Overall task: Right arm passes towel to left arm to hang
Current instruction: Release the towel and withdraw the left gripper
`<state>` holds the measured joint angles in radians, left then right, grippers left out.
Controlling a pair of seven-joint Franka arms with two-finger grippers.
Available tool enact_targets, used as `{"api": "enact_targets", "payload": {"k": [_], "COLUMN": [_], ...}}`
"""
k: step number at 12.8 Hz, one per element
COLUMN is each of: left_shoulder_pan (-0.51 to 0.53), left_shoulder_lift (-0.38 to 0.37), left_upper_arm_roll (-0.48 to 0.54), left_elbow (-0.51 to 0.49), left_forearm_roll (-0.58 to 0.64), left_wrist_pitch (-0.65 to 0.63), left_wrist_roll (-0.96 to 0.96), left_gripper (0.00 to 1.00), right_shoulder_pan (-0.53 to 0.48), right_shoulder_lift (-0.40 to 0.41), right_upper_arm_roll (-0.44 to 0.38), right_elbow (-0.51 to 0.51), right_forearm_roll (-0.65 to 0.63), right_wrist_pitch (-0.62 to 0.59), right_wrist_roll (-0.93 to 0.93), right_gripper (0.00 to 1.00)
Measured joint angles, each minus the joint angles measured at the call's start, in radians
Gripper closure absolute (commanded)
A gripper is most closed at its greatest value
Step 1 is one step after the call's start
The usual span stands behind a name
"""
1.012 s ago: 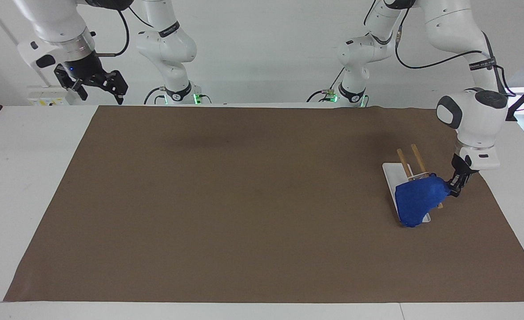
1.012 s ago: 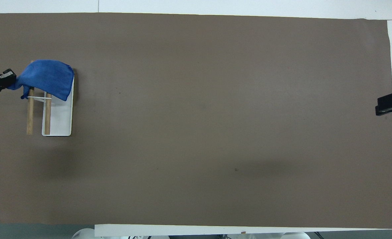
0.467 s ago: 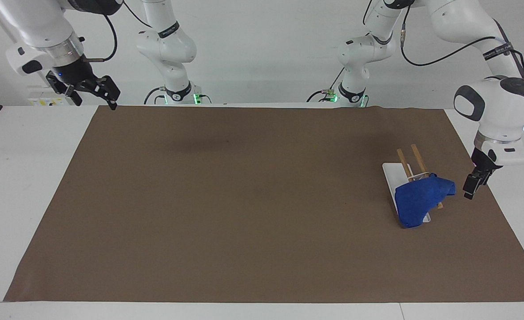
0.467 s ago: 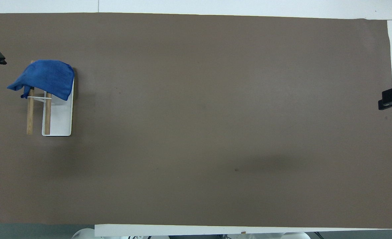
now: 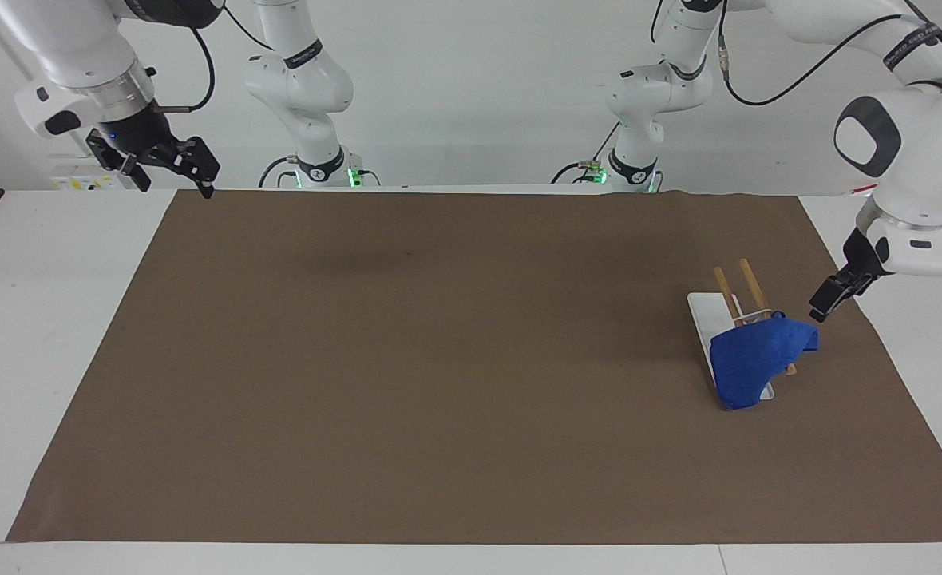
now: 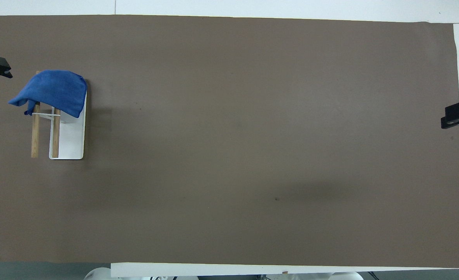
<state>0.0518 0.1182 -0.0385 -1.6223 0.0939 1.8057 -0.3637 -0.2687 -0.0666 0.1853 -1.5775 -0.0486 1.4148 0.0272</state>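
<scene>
The blue towel (image 5: 761,358) (image 6: 52,90) hangs draped over the two wooden rails (image 5: 750,283) (image 6: 35,136) of a small rack with a white base (image 5: 704,315) (image 6: 72,140), at the left arm's end of the brown mat. My left gripper (image 5: 820,310) (image 6: 4,72) is raised just off the towel's corner, open and empty, not touching the cloth. My right gripper (image 5: 174,182) (image 6: 457,116) waits open and empty, high over the mat's edge at the right arm's end.
A brown mat (image 5: 439,359) (image 6: 253,136) covers most of the white table (image 5: 48,319). The rack's rails stick out toward the robots past the towel.
My left gripper let go of the towel's corner and pulled up and away from it. The towel stayed draped on the rails. The right gripper stayed about where it was.
</scene>
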Motion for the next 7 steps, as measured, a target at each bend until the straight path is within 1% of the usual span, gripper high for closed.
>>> {"api": "enact_targets", "payload": {"k": [3, 4, 5, 7], "left_shoulder_pan": [-0.069, -0.076, -0.076, -0.074], "left_shoulder_lift": [-0.012, -0.012, -0.012, -0.012], "left_upper_arm_roll": [-0.012, -0.016, -0.018, -0.017], "left_elbow": [0.138, 0.179, 0.202, 0.214], "left_forearm_roll": [-0.01, -0.019, -0.024, -0.029], "left_wrist_pitch": [-0.251, -0.313, -0.354, -0.385], "left_wrist_roll": [0.11, 0.159, 0.227, 0.339], "left_gripper": [0.0, 0.0, 0.0, 0.0], "right_shoulder_pan": [0.0, 0.0, 0.0, 0.0], "right_shoulder_lift": [0.0, 0.0, 0.0, 0.0], "right_upper_arm_roll": [0.0, 0.0, 0.0, 0.0], "right_elbow": [0.0, 0.0, 0.0, 0.0], "right_forearm_roll": [0.0, 0.0, 0.0, 0.0], "right_wrist_pitch": [0.0, -0.004, -0.01, -0.016], "right_wrist_roll": [0.0, 0.0, 0.0, 0.0], "right_gripper": [0.0, 0.0, 0.0, 0.0]}}
